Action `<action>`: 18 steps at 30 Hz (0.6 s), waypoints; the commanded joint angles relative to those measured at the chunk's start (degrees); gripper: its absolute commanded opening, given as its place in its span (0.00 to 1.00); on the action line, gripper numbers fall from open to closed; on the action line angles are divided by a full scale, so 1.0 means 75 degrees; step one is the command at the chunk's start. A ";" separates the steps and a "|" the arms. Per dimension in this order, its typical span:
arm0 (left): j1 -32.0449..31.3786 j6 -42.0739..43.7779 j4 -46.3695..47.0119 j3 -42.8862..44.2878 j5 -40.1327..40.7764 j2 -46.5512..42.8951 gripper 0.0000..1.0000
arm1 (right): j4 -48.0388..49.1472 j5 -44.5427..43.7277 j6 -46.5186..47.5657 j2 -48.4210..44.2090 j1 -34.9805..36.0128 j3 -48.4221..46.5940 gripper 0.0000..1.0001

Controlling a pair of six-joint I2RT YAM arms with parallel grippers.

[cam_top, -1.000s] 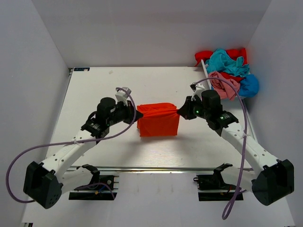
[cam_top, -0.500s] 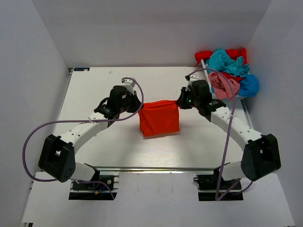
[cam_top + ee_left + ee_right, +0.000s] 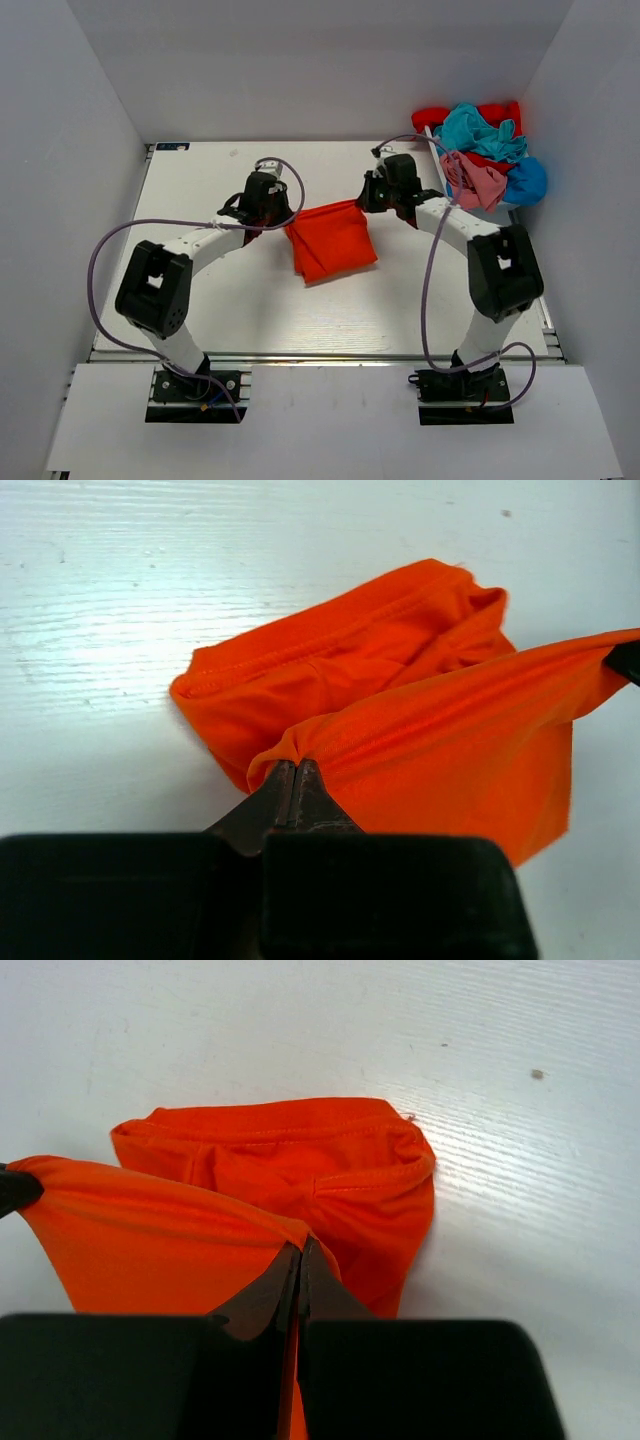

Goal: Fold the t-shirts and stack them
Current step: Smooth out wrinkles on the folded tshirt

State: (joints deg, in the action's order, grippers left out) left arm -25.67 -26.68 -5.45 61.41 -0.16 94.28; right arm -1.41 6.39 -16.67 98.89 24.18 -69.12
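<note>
The bright orange-red t-shirt (image 3: 330, 240) lies partly folded in the middle of the white table. My left gripper (image 3: 287, 218) is shut on its far left corner. My right gripper (image 3: 364, 204) is shut on its far right corner. The held edge is stretched between them just above the table. In the left wrist view the shut gripper (image 3: 296, 770) pinches the orange cloth (image 3: 440, 740). In the right wrist view the shut gripper (image 3: 300, 1250) pinches the cloth (image 3: 160, 1230) too. The other t-shirts, teal (image 3: 477, 130), pink (image 3: 476, 180), red (image 3: 432, 117) and blue (image 3: 526, 180), sit heaped at the far right.
The heap of shirts lies at the table's far right corner, close behind my right arm. White walls (image 3: 60, 150) close in the table on three sides. Purple cables (image 3: 110, 245) loop off both arms.
Both grippers have carried the held shirt edge toward the far side. The arms have stretched out and the shirt has slid and turned a little on the table.
</note>
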 commanded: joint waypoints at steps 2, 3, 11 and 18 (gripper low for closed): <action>0.0399 -0.0157 -0.0081 0.0565 0.0643 0.0600 0.00 | 0.0961 0.0352 0.0312 0.1282 -0.0330 -0.0943 0.00; 0.0492 -0.0158 -0.0081 0.0566 0.0643 0.0717 0.00 | 0.0961 0.0401 0.0312 0.1449 -0.0353 -0.1071 0.00; 0.0914 -0.0345 -0.0737 0.1444 0.0783 0.1527 0.76 | 0.0985 0.1408 -0.0005 0.2951 -0.0576 -0.2710 0.66; 0.0915 -0.0193 -0.0574 0.1305 0.0105 0.0883 1.00 | 0.0774 0.1328 0.0171 0.2087 -0.0576 -0.2562 0.89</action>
State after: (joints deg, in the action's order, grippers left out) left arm -18.37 -28.95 -10.15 70.50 3.38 106.02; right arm 3.09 15.57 -16.36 120.60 19.62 -88.05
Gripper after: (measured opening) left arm 0.995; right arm 0.892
